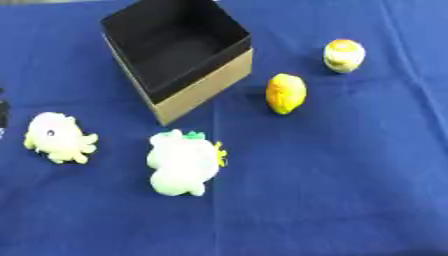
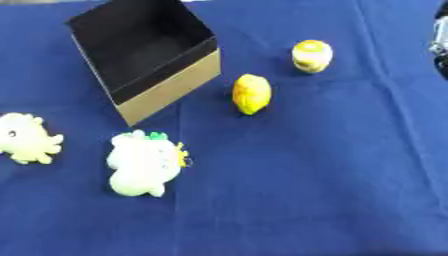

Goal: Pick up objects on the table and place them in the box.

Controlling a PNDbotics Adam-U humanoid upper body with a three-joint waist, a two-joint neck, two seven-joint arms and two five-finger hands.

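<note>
Box [image 1: 188, 92]: open, black inside, tan outer wall, on the blue cloth [image 1: 350, 190], nothing visible in it.
Yellow toy [image 1: 286, 93]: right of box.
Orange-topped toy [image 1: 344, 55]: farther right.
White plush [image 1: 183, 162]: in front of box.
Pale plush [image 1: 57, 137]: near left edge.
Hands: only dark slivers at frame edges; pose and fingers cannot be told.

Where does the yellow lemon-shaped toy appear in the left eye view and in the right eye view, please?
Left eye view: the lemon-shaped toy sits right of centre in the upper half, just right of the box.
Right eye view: it sits nearer the middle, again in the upper half, right of the box's tan wall.
Shared landmark: the open box with black inside; in both views the toy lies apart from it, off its right-hand side.
</note>
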